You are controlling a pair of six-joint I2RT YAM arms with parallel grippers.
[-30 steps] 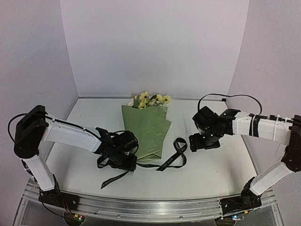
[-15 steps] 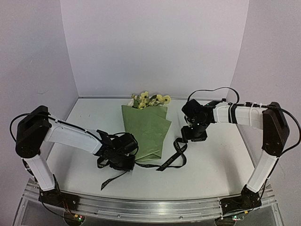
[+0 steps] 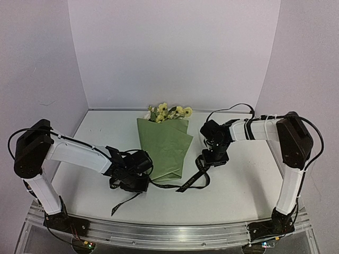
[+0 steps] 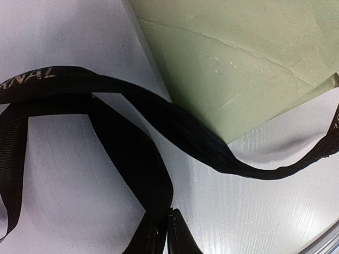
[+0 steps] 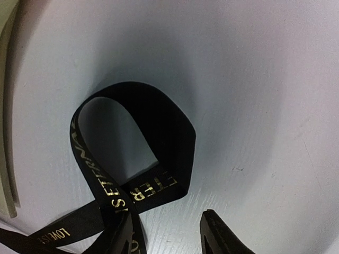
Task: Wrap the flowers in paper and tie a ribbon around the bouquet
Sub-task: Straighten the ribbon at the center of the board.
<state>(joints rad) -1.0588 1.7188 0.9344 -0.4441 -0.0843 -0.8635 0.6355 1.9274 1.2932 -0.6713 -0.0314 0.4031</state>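
2 grips noted: your left gripper (image 4: 164, 235) pinches the ribbon (image 4: 127, 148); right gripper (image 5: 168, 233), jaws apart, faces its loop just ahead.

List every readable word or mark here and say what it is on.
"LOVEIS": gold print on the ribbon, lower left of the right wrist view.
"ETER": same ribbon, where its loop crosses itself.
"NAL": ribbon, top left of the left wrist view; the letters before it are cut off.
Top view: the ribbon's print is too small to read. No other text shows.
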